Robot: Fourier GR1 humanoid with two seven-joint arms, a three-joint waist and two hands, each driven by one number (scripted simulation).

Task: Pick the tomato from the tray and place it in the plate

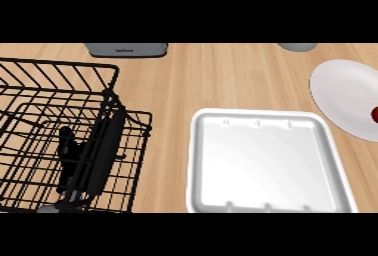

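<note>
**Desk:** Where is the tomato right now?

**Me:** I see a sliver of red, the tomato (375, 114), on the white plate (341, 92) at the right edge of my view; the frame cuts most of it off. The white tray (264, 161) sits just beside the plate, toward me, on the wooden bench (221, 80).

**Desk:** And the fingers?

**Me:** I cannot tell; only my left hand shows in my view, through black wires.

**Desk:** Anything else around?

**Me:** A black wire rack (66, 140) on the left, a grey appliance (127, 49) at the far edge, and a grey object (297, 46) top right, mostly cropped.
</note>
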